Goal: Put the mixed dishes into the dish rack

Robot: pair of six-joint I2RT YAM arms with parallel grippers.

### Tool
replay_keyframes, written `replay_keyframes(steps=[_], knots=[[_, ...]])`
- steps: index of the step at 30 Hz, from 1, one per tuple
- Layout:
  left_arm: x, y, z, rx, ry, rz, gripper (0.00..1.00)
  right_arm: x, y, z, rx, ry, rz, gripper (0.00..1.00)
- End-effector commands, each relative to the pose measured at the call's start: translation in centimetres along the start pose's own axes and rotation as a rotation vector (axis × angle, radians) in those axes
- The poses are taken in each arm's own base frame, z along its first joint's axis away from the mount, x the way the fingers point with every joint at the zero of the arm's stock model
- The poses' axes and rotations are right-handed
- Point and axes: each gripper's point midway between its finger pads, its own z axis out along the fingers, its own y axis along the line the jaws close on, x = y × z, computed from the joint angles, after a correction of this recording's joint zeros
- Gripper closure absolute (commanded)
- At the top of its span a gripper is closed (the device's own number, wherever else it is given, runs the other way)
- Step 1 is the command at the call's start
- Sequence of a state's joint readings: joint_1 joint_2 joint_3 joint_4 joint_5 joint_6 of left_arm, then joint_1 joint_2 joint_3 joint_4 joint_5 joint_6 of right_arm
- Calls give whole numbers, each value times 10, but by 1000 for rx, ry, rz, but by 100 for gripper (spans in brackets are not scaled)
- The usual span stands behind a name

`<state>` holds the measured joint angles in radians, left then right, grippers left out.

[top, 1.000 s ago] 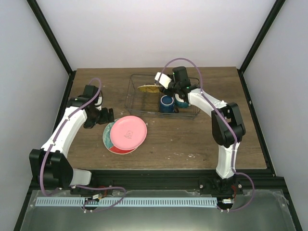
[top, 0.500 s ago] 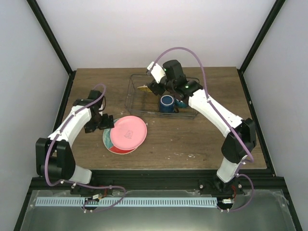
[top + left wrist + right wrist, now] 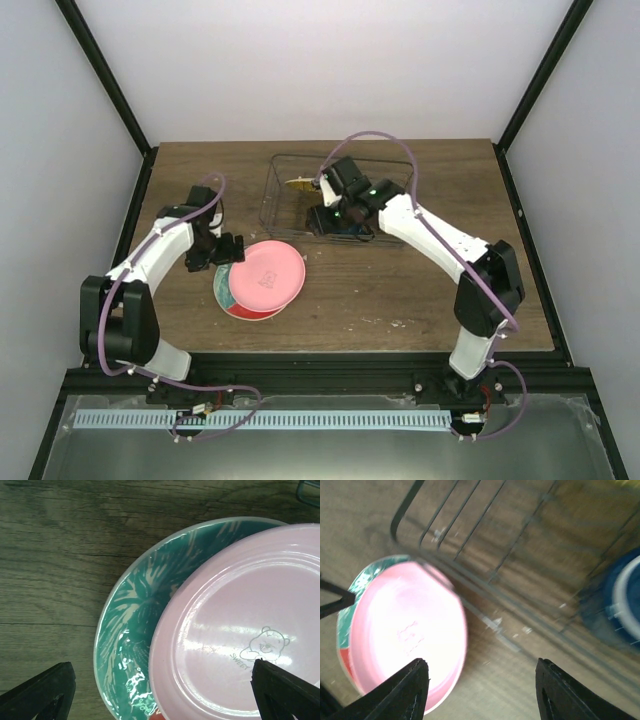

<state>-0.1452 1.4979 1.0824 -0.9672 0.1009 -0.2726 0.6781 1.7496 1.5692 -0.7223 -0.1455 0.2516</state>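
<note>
A pink plate [image 3: 267,275] [image 3: 250,620] lies on a teal-patterned plate [image 3: 222,287] [image 3: 132,615] on the wooden table. My left gripper [image 3: 229,250] [image 3: 162,695] is open wide, low over the left rims of both plates, touching neither. The dish rack [image 3: 283,200] [image 3: 485,545] stands behind them. An orange-yellow plate [image 3: 300,183] stands in its back left. A dark blue mug [image 3: 620,600] sits inside. My right gripper [image 3: 322,222] [image 3: 482,690] hangs open and empty over the rack's front left corner, with the pink plate [image 3: 405,630] below and to its left.
The right forearm [image 3: 420,225] crosses over the rack's front right and hides what sits there. Bare wood [image 3: 400,290] lies in front of the rack. The black frame posts [image 3: 105,80] stand at the table's sides.
The right arm has swung from the back of the rack to its front left corner, toward the plates. The left gripper has sunk lower over the plates' rim.
</note>
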Motion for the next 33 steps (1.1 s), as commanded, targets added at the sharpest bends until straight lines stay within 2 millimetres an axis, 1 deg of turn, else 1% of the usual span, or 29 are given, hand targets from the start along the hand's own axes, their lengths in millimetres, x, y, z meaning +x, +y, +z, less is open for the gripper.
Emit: replay_keyframes(steps=[1,4,8,11,17,23,29,33], knots=[[-1,-8,6,56,-5,30,2,41,36,10,-111,168,136,39],[0,-11,9,73,-1,38,2,57,49,17,-151,241,168,37],[2,-14,14,92,6,49,3,77,57,26,-175,312,188,37],[3,-15,16,99,8,54,3,92,57,33,-171,357,195,38],[3,-21,15,119,2,69,3,114,53,50,-165,397,205,48],[6,-23,16,119,7,87,4,123,51,73,-154,390,195,49],[8,-23,13,107,6,99,4,115,53,90,-165,350,187,50],[8,-23,12,104,4,100,4,116,50,102,-158,346,183,55]])
